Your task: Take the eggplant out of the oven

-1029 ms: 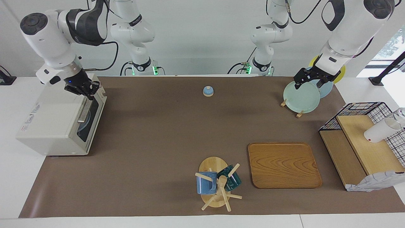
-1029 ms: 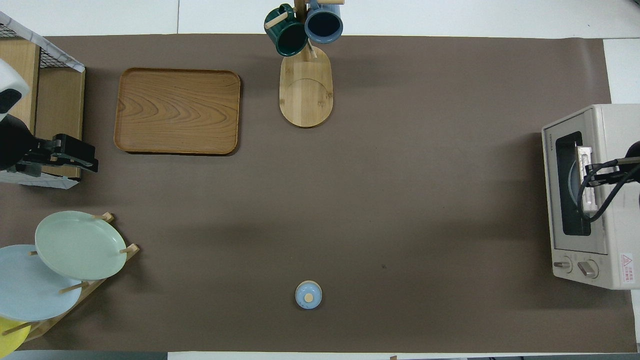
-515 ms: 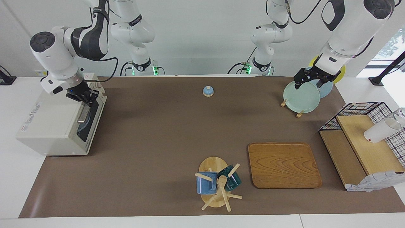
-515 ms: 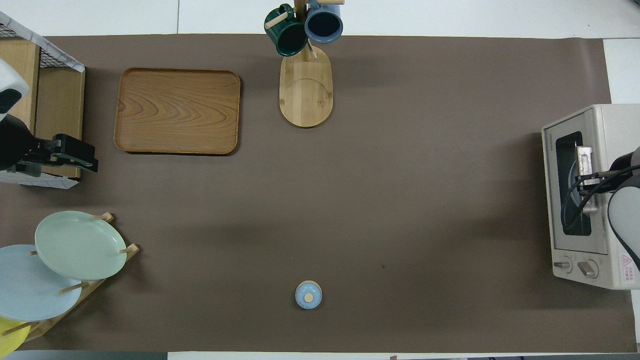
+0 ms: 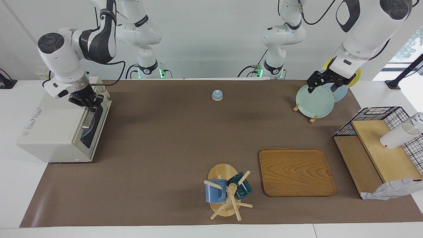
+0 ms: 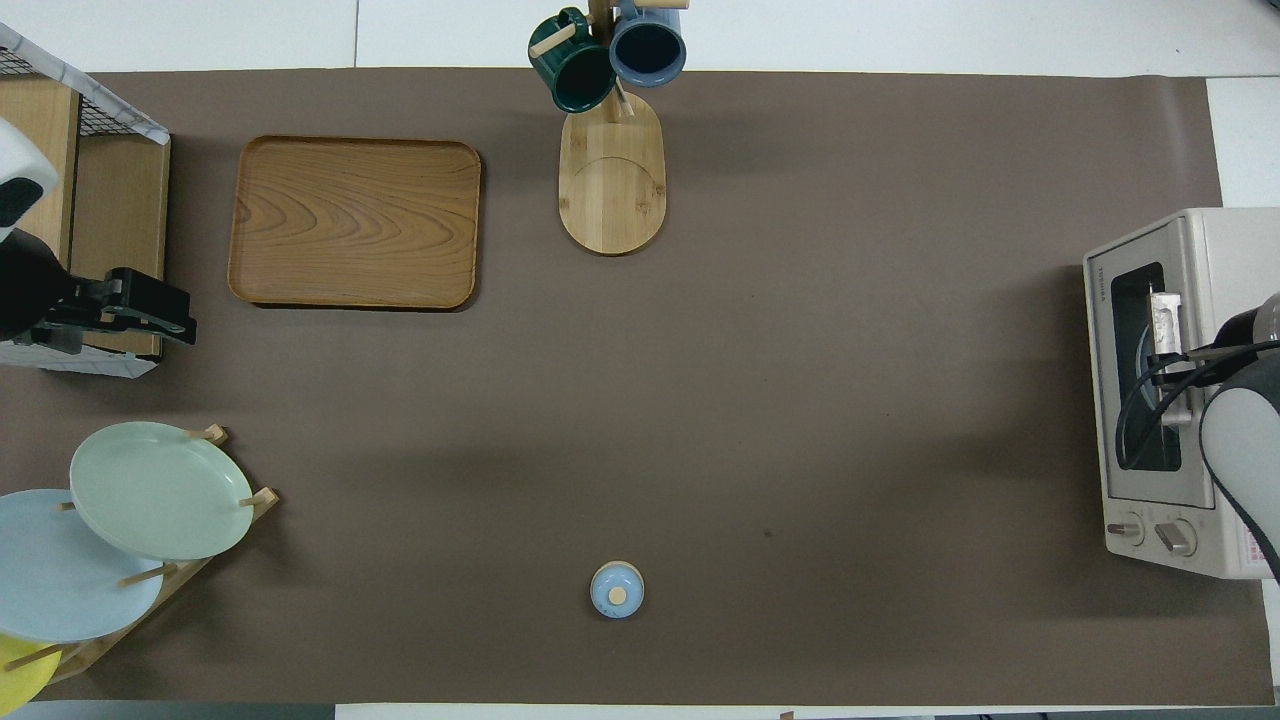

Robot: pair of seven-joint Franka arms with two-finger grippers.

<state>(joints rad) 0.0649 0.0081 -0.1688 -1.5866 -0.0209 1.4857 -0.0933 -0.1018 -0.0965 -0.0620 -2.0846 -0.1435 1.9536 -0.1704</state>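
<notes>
Matt brown paper mat (image 5: 172, 138), smooth grained wood tray (image 5: 296, 172), glossy cream oven (image 5: 53, 132) with a metal handle (image 5: 88, 119), wire basket (image 5: 380, 114).

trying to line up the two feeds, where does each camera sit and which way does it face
Facing view: high across the table, looking at the robots; both arms and bases show, right gripper at the boxy cream-white toaster oven, left gripper over the pale green plate.
Overhead view: high above the robots' end, looking forward and steeply down; only the left gripper and part of the right arm over the oven show.
Shared: oven, plate, wooden tray, small blue bell, half a turn apart.
</notes>
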